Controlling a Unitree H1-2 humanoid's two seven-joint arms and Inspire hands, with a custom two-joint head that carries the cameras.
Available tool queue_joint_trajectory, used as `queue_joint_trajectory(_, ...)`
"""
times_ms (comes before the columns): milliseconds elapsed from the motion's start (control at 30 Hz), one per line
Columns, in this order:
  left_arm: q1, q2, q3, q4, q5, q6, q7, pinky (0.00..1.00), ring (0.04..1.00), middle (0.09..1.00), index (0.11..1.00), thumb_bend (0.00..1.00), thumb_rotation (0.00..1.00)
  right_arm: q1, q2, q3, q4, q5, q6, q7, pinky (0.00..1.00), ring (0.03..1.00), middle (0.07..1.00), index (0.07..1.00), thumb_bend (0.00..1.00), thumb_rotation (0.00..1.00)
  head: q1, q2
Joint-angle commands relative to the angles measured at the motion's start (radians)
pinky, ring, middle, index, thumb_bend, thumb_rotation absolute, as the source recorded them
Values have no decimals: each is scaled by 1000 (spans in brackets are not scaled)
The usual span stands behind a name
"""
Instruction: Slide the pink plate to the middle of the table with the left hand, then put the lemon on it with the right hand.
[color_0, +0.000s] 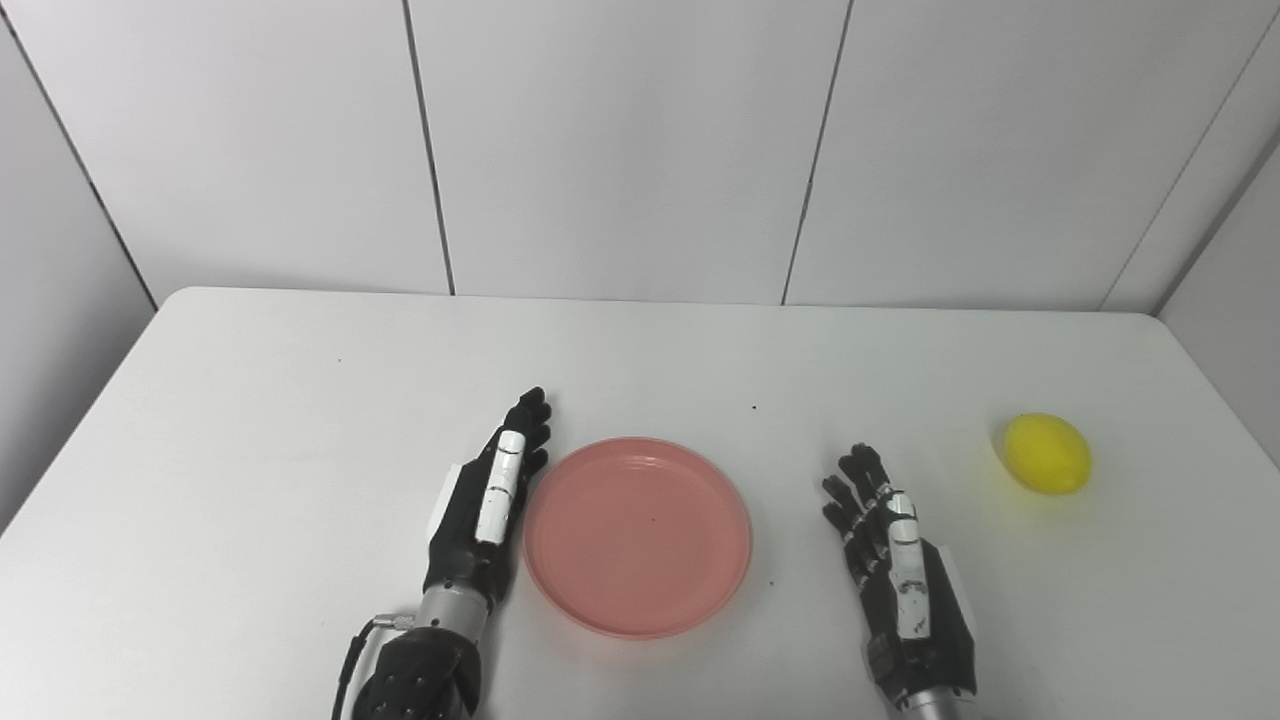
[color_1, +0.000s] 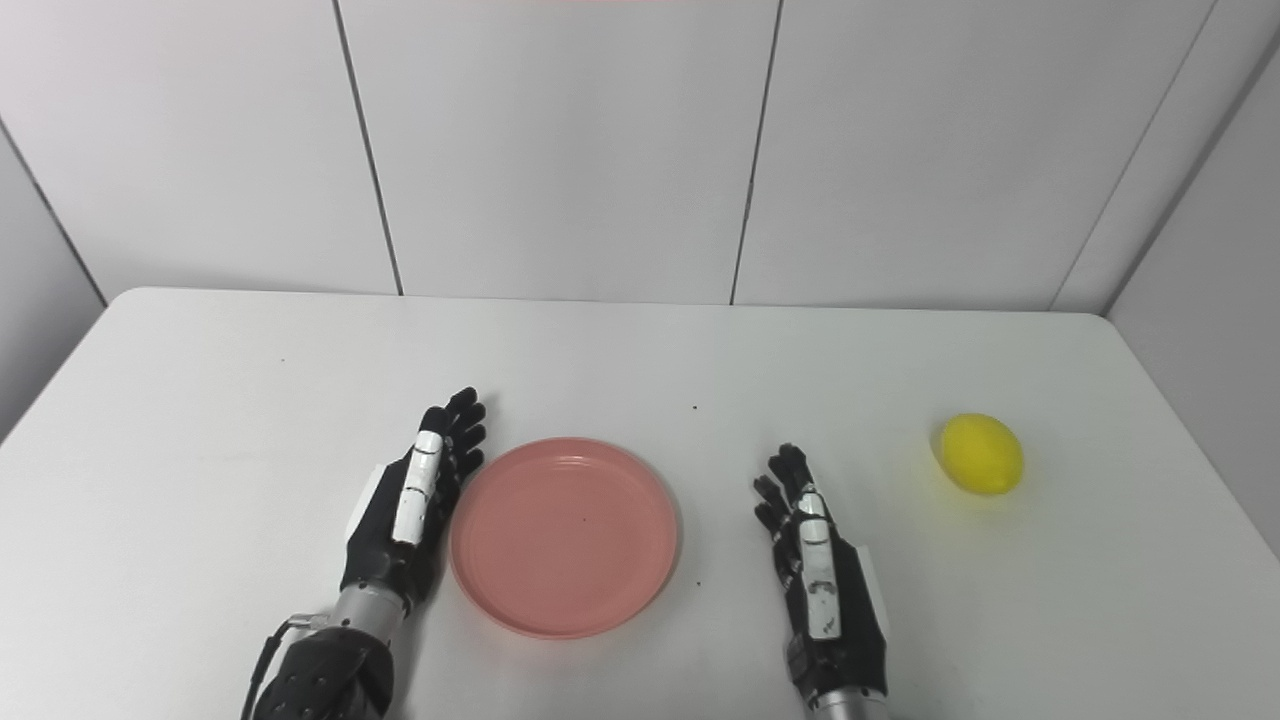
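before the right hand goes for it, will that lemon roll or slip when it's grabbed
The lemon lies loose on the smooth white table, so a nudge may well roll it. Its rounded, glossy-looking skin could slip between fingers. It looks firm and light.

Bright, even, seemingly overhead light leaves faint soft shadows on the white table (color_0: 250, 470), sharp throughout, without glare.

Both forearms and the table's (color_0: 250, 420) near edge run off-frame.
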Motion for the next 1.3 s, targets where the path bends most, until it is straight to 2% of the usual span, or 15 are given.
queue_joint_trajectory(0, 9, 10, 6, -1, -17, 22, -16, 1000, 970, 955, 900, 653, 983, -6, 13, 6, 15, 0, 37, -5, 962, 932, 954, 938, 752, 945, -12, -1)
queue_joint_trajectory(33, 7, 14, 7, 1, -22, 22, -19, 1000, 972, 957, 902, 649, 983, -9, 17, 7, 19, -3, 35, -7, 962, 932, 953, 938, 757, 940, -33, -3)
queue_joint_trajectory(167, 3, 19, 15, 11, -36, 19, -25, 1000, 974, 962, 908, 649, 988, -13, 26, 6, 26, -7, 34, -12, 954, 931, 947, 930, 763, 922, -44, -4)
queue_joint_trajectory(333, 3, 16, 27, 13, -61, 21, -25, 1000, 970, 960, 903, 671, 954, -13, 35, 4, 27, -6, 36, -17, 951, 928, 940, 920, 760, 906, -47, -3)
queue_joint_trajectory(433, 2, 17, 29, 15, -76, 18, -32, 1000, 980, 970, 904, 651, 959, -14, 34, 6, 29, -10, 33, -18, 951, 928, 942, 923, 760, 907, -47, -3)
queue_joint_trajectory(500, 1, 18, 32, 19, -83, 14, -35, 1000, 985, 974, 906, 642, 962, -15, 36, 7, 30, -17, 32, -23, 947, 926, 942, 925, 757, 915, -79, -7)
queue_joint_trajectory(700, 0, 30, 42, 26, -101, 6, -40, 1000, 987, 973, 919, 619, 977, -23, 52, 7, 47, -27, 26, -37, 928, 912, 935, 924, 754, 902, -117, -11)
queue_joint_trajectory(833, 0, 31, 48, 25, -103, 17, -29, 1000, 968, 952, 900, 656, 933, -25, 58, 7, 44, -35, 31, -45, 953, 921, 935, 914, 747, 905, -147, -17)
queue_joint_trajectory(967, -2, 34, 51, 34, -115, 2, -39, 1000, 979, 963, 912, 621, 952, -28, 72, 1, 58, -90, 0, -81, 938, 891, 900, 876, 748, 907, -157, -18)
queue_joint_trajectory(1133, -6, 35, 49, 40, -115, 3, -36, 1000, 977, 964, 918, 645, 928, -30, 84, -17, 62, -122, -27, -110, 945, 887, 883, 858, 738, 915, -183, -29)
queue_joint_trajectory(1267, -12, 40, 51, 52, -121, 0, -43, 1000, 982, 970, 928, 605, 969, -44, 93, -37, 74, -129, -59, -127, 950, 878, 869, 846, 748, 899, -197, -35)
